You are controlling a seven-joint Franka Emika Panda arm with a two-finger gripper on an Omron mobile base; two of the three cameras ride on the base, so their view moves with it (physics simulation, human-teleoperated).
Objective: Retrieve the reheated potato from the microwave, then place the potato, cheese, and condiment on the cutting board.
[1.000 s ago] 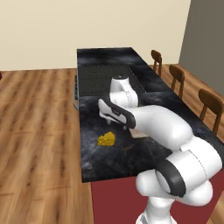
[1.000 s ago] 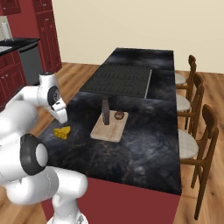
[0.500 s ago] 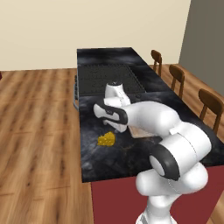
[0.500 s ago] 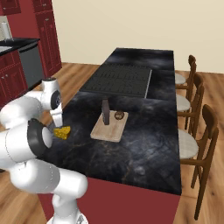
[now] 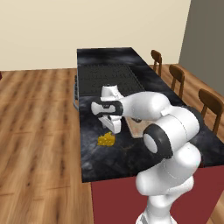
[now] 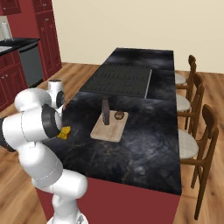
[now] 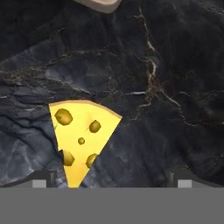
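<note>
The yellow cheese (image 7: 81,140) wedge lies flat on the dark marble counter, left of centre between my fingertips (image 7: 41,177). My gripper (image 7: 112,178) is open and hangs tilted above and just beyond the cheese (image 5: 106,140), holding nothing; it also appears as the gripper (image 5: 112,127) on the outstretched arm. The tan cutting board (image 6: 114,131) lies to the right of the cheese (image 6: 65,132). On the board stand the dark condiment (image 6: 105,111) bottle and a small brown potato (image 6: 119,115). The microwave is out of view.
A dark ridged cooktop (image 6: 120,78) lies beyond the board. Wooden chairs (image 6: 192,144) line the island's right side. The counter edge (image 5: 81,144) runs close to the cheese. Red cabinets (image 6: 41,30) stand at the back left.
The hand has come down and slightly nearer over the cheese, with the arm bending further. The jaws have stayed open. The board, bottle and potato have not moved.
</note>
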